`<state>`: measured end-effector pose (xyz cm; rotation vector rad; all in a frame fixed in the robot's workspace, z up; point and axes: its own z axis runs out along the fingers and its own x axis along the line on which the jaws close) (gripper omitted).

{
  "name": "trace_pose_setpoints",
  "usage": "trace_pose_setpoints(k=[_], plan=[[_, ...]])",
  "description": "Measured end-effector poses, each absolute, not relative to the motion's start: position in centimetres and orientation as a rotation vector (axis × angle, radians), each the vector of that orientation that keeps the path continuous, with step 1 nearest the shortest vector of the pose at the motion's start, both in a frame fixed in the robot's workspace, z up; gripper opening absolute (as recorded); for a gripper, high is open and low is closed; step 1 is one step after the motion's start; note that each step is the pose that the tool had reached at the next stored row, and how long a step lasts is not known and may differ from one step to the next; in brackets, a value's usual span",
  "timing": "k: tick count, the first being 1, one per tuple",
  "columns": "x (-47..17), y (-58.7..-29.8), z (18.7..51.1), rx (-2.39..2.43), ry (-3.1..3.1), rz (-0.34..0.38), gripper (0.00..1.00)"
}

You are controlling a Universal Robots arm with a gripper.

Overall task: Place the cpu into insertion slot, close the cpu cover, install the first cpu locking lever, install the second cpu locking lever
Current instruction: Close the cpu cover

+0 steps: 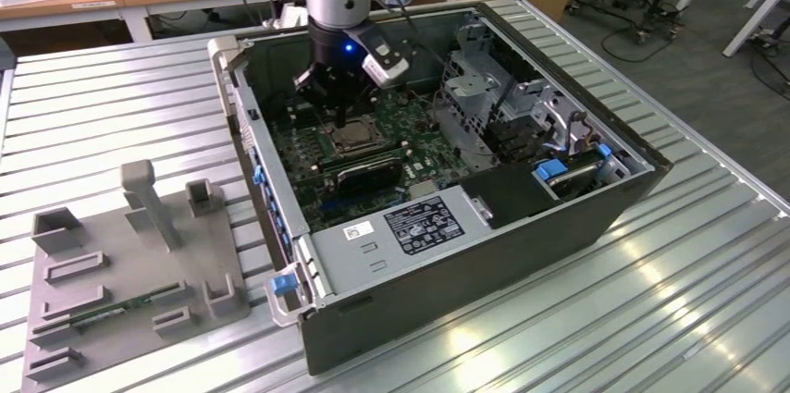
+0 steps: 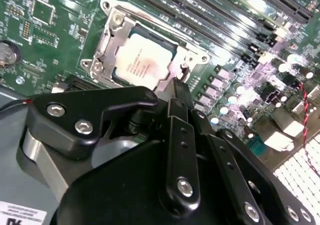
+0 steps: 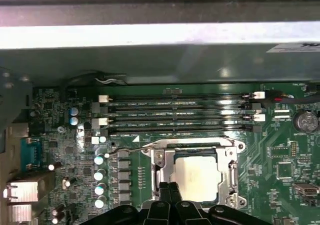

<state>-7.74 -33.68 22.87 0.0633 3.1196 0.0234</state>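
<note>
**Chip seated under its frame, jaws pinched at the socket edge**

We see the open computer case (image 1: 494, 254) lying on the slatted bench (image 1: 691, 319), with the green circuit board (image 3: 60, 150) facing up inside it. The gripper (image 2: 178, 87) hangs low over the board. Its jaws are pinched together with no gap showing, their tips at one edge of the cpu cover (image 2: 111, 42). We cannot tell whether they nip anything there.

The cover lies flat over the insertion slot (image 1: 350, 139), and the cpu (image 3: 196, 177) shows pale through its window, seated level and face up.

We judge the cover to be thin, stiff sheet metal that swings on a hinge and is best pressed on its frame, never through the window. The chip is light, rigid and fragile, to be held by its edges only.

A thin wire lever (image 3: 125, 150) is probably springy and best taken at its bent end. We cannot tell whether it is latched.

The chip is nearly square, so it has no real long axis; its edges run square to the memory slots (image 3: 175, 115). The lever's length runs alongside those slots.
</note>
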Motion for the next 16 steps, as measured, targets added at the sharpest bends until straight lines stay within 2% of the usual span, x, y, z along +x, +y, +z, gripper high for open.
trace_pose_setpoints(k=[16], plan=[[-5.1,-33.7,22.9,0.062,3.119,0.024,0.11]])
